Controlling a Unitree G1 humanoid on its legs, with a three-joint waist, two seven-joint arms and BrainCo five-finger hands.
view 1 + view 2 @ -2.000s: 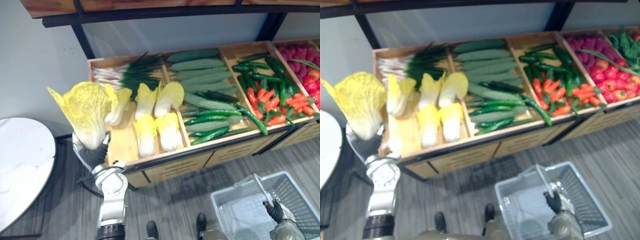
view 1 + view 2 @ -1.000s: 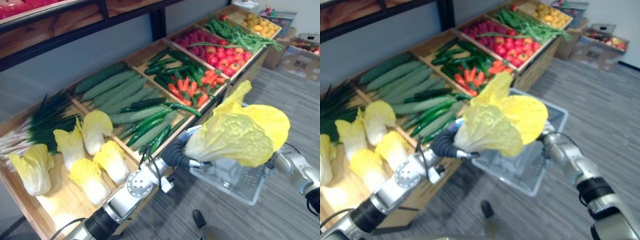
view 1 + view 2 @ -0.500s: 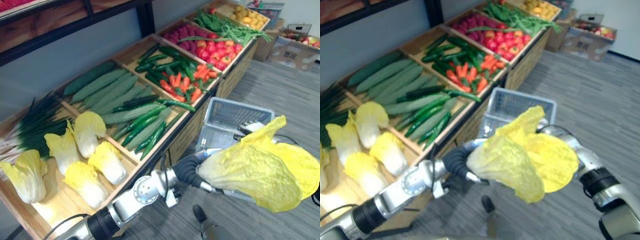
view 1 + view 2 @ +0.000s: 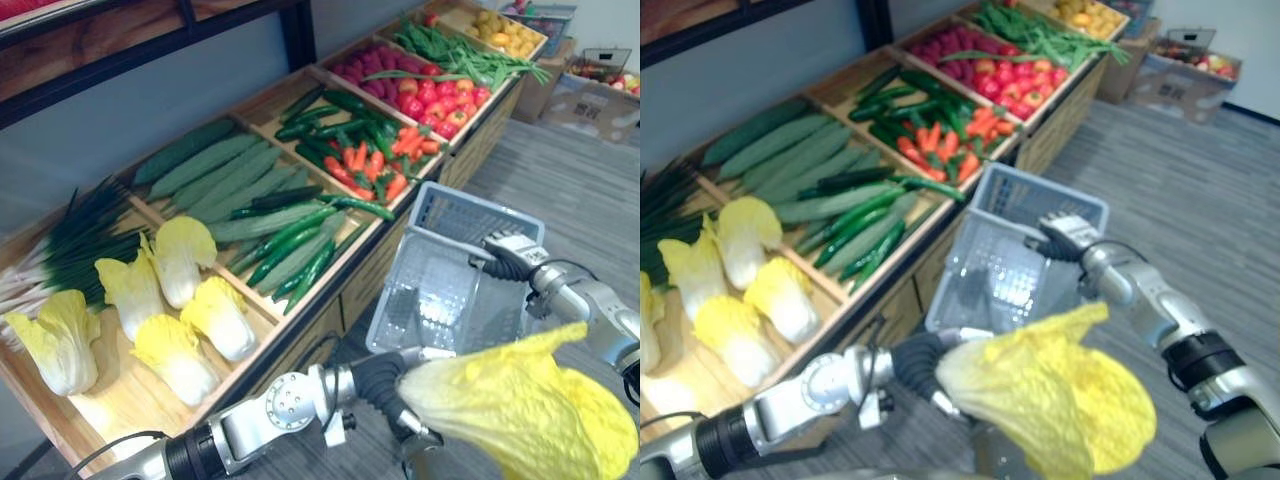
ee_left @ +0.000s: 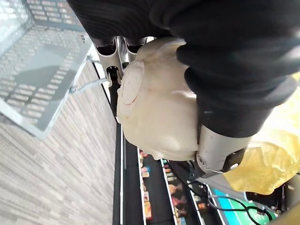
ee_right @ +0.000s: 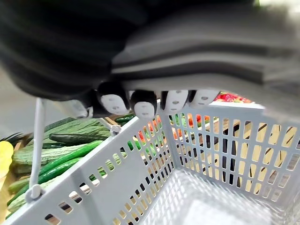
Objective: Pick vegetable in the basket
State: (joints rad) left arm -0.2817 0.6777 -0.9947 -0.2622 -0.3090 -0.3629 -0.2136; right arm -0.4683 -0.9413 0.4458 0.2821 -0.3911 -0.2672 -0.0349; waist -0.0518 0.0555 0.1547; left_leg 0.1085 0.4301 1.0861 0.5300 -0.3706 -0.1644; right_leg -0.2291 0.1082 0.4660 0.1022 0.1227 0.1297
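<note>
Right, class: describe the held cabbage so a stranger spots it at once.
Find the long wooden stand, then the grey basket before it. Beside the basket the left hand grips a yellow cabbage by its base: the only one in the air, not lying on the stand.

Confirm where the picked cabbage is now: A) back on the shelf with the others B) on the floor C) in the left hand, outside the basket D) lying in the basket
C: the left hand has its fingers curled round the pale base of the cabbage, whose leaves hang outside the basket; the right hand holds that by its handle, and its bottom is bare in the right wrist view.
</note>
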